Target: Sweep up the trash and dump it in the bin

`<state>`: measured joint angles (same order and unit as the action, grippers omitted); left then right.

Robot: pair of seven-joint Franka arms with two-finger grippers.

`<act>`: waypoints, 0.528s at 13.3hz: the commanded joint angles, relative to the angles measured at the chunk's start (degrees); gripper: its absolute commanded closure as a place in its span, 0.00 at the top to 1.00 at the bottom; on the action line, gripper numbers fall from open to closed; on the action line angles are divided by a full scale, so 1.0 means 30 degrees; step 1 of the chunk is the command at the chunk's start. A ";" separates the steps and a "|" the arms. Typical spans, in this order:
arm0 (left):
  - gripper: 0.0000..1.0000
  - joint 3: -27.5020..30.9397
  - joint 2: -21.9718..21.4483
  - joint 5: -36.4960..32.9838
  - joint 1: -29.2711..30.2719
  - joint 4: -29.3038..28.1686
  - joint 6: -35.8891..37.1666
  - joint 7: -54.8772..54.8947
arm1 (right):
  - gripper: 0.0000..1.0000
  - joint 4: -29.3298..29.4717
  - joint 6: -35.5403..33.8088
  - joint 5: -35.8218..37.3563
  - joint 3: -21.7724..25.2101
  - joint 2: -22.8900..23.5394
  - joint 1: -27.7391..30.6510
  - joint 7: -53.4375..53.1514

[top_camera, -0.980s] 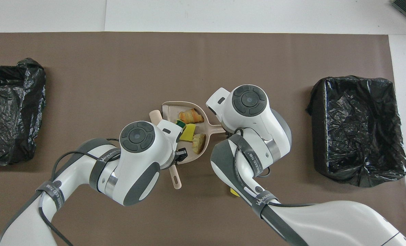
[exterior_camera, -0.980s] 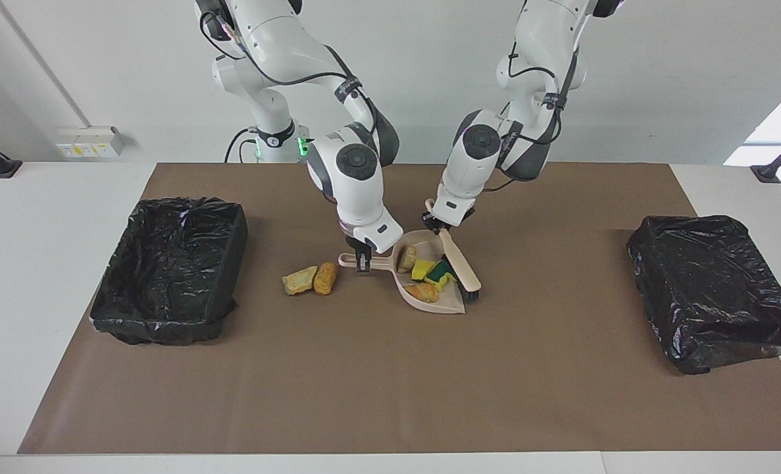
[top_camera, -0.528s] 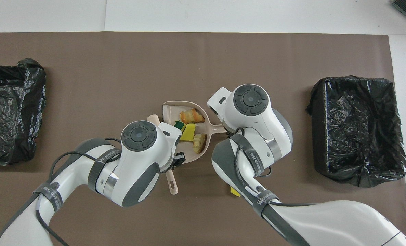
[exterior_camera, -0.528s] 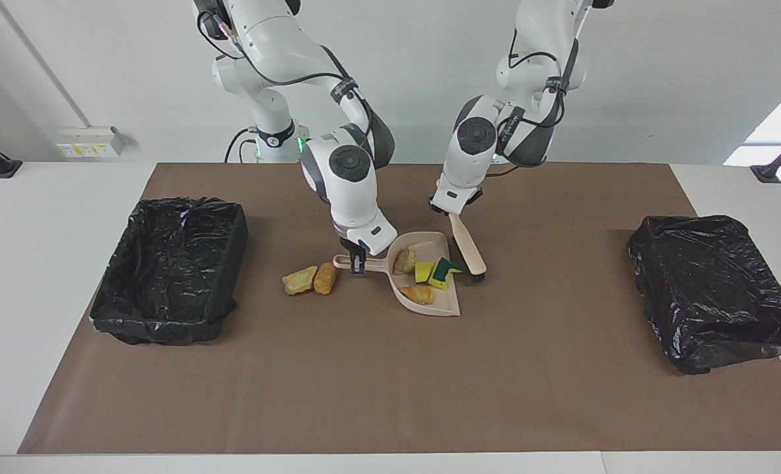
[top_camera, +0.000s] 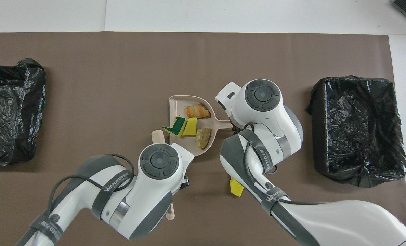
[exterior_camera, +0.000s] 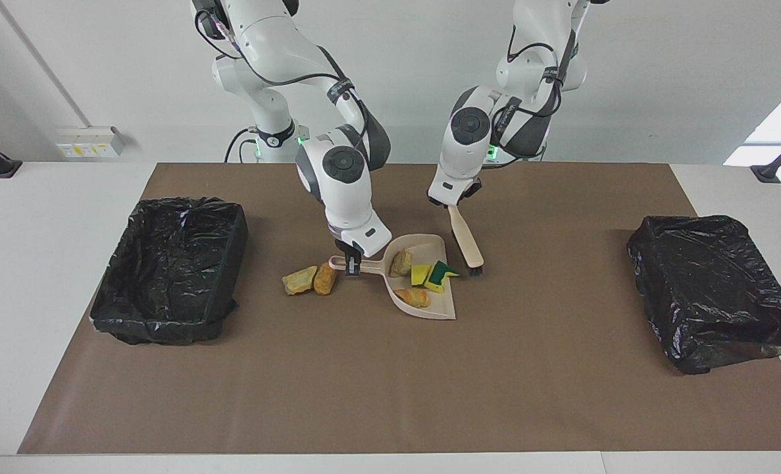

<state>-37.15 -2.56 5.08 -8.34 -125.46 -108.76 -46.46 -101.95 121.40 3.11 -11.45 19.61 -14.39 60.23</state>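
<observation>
Facing view. Right pincer (exterior_camera: 352, 264) down at the dustpan (exterior_camera: 423, 284) handle, clamped on it. Dustpan held a little above the tabletop (exterior_camera: 390, 382), between the two bag-lined bins. In the pan: four scraps of trash (exterior_camera: 423, 280), namely a tan chunk, a yellow sponge piece, a green-backed sponge piece, a golden-brown chunk. Two more bread-like chunks (exterior_camera: 310, 279) loose on the tabletop, just beside the handle end, toward the bin at the right arm's end (exterior_camera: 170, 270). Left pincer (exterior_camera: 452, 204) clamped on the brush (exterior_camera: 466, 242) handle, bristles down beside the pan, at or just above the tabletop. Second bin (exterior_camera: 709, 289) at the left arm's end.

Overhead view. Same four scraps in the pan (top_camera: 189, 121); both pincers hidden under the wrists. One more yellow scrap (top_camera: 236, 187) on the tabletop, nearer to the robots than the pan, partly hidden by the right arm. Two loose chunks not visible here.

Handling, as judged. Scraps likely light, soft, springy: prone to roll or bounce off the open lip if tilted forward. Pan stiff plastic, light; best held on the handle, lip level or slightly raised in transit. Three scraps not yet swept.
</observation>
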 commanded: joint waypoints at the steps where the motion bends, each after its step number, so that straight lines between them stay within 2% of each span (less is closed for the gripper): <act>1: 0.00 -0.0389 -0.3063 0.1577 -0.0761 -0.3402 -0.2145 0.0282 | 0.00 -0.0469 0.0079 -0.0801 -0.0169 -0.0649 0.0724 0.1393; 3: 0.00 -0.0419 -0.4124 0.2406 -0.1350 -0.4581 -0.3003 0.0369 | 0.00 -0.0295 -0.0241 -0.0801 -0.0169 -0.0766 0.1163 0.2329; 7: 0.00 -0.0449 -0.4830 0.4451 -0.2548 -0.5578 -0.2944 0.0838 | 0.00 0.0582 -0.1646 -0.1208 -0.0199 -0.0971 0.2128 0.3504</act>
<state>-39.13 -13.52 15.12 -13.36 -138.61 -115.98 -45.42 -101.31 119.20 2.30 -11.43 18.09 -10.13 67.31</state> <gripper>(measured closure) 0.744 0.678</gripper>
